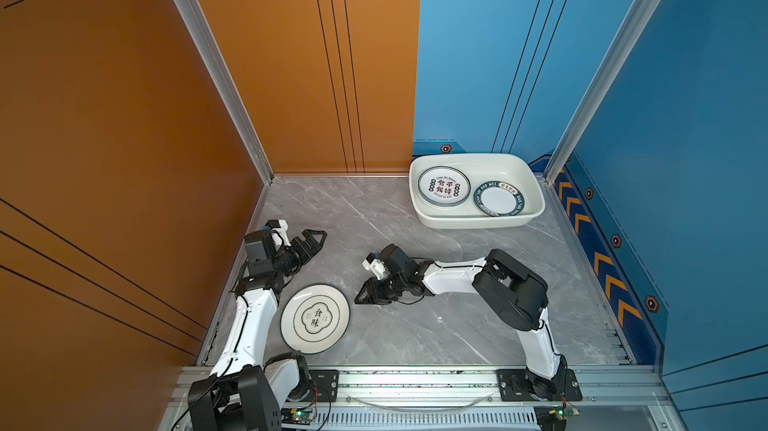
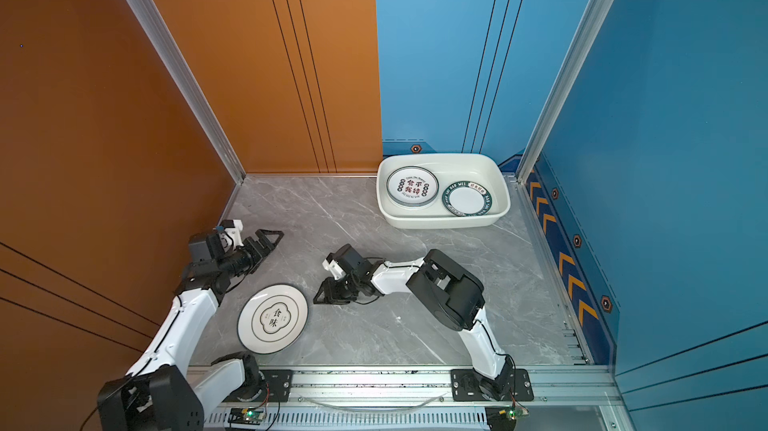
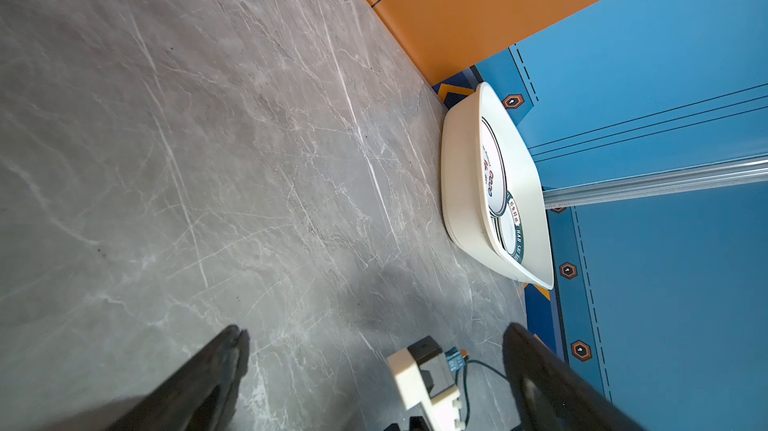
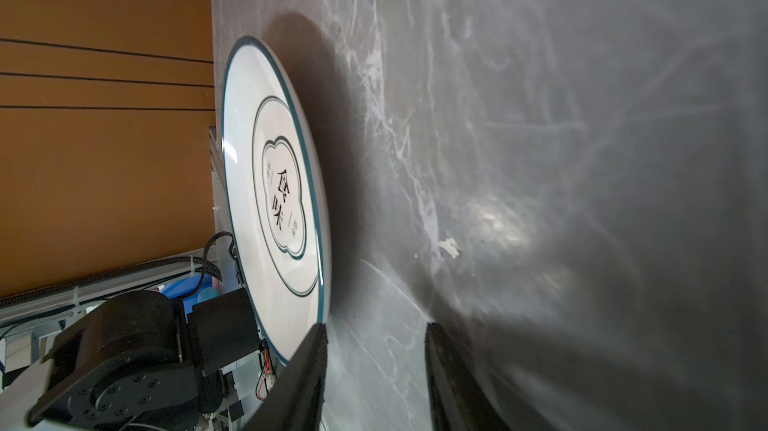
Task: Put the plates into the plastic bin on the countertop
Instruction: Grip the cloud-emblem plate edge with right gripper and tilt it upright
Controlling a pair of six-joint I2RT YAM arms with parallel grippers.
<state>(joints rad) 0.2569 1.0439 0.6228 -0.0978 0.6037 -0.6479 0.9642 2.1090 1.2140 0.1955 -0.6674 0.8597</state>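
Here, a round white teal-rimmed plate (image 1: 315,319) lies on the grey marbled countertop (image 1: 415,337), well apart from the white rectangular plastic bin (image 1: 478,223). On its bin-facing side stands the right gripper (image 1: 360,298), fingers spread, empty. The left gripper (image 1: 319,237), fingers spread wide, empty, faces the bin. Inside the bin: a lettered plate stack (image 1: 443,187) and a teal-banded plate (image 1: 498,199).

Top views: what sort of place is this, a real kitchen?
Probably a staged robot test cell, not a kitchen: a marble-look countertop boxed in by an orange panel and a blue panel, with an aluminium rail along the front.
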